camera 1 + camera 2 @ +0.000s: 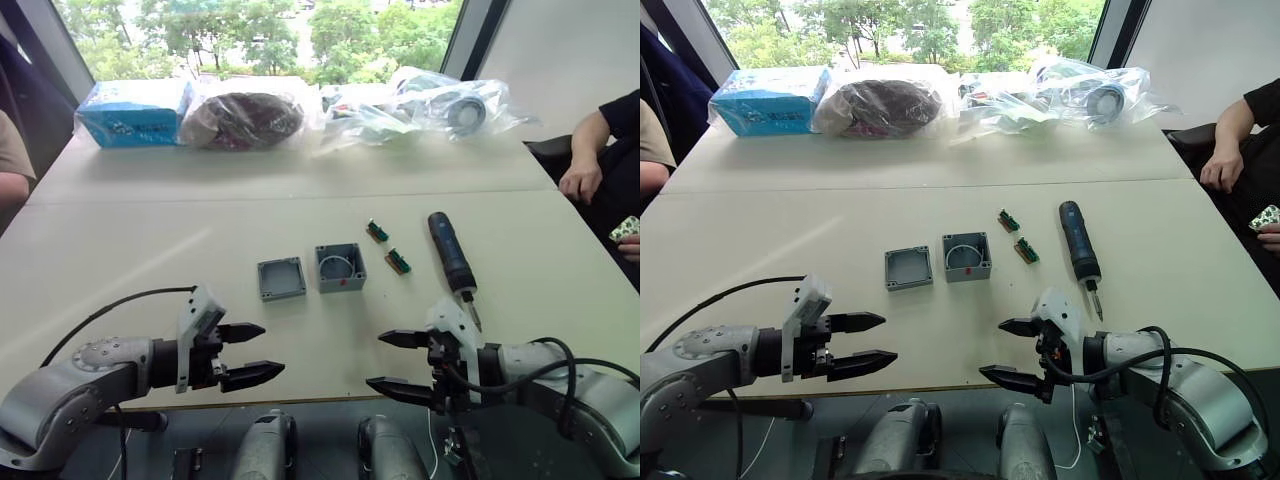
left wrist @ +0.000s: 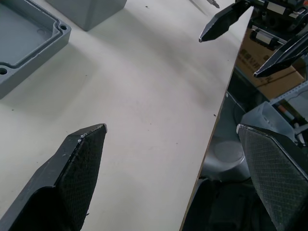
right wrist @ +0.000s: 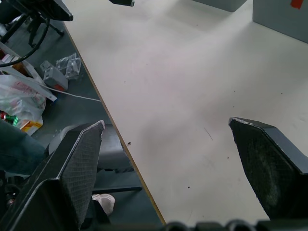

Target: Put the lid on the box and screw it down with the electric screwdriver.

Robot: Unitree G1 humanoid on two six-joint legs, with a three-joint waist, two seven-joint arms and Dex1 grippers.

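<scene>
A: Starting at the near edge of the counter (image 1: 120, 260). We've got the left claw (image 1: 250, 352) and right claw (image 1: 392, 365) both hovering just over that edge, tips pointing at each other, both spread wide w/ nothing in them.

B: Agreed, the wrist views show big gaps between the fingers (image 2: 79, 163). What's next out?

A: The lid (image 1: 281, 279), lying flat, hollow side up, toward the middle of the counter. It sits ahead of the left claw & a bit inboard, so we judge the left arm is nearer to it. The box (image 1: 340, 267) is just beside it on the right, open side up, red mark on its near wall, not touching the lid.

B: And the driver?

A: The electric screwdriver (image 1: 451, 254) lies further right, straight ahead of the right claw. Long axis runs near-to-far, bit pointing at the near edge, handle toward the far edge. So right arm for that, approx. Two small green connectors (image 1: 388, 246) lie between box & driver.

B: Far edge?

A: Bagged parts (image 1: 420, 108) and a blue packet (image 1: 135, 112). A person's hand (image 1: 581, 180) at the right edge.
</scene>
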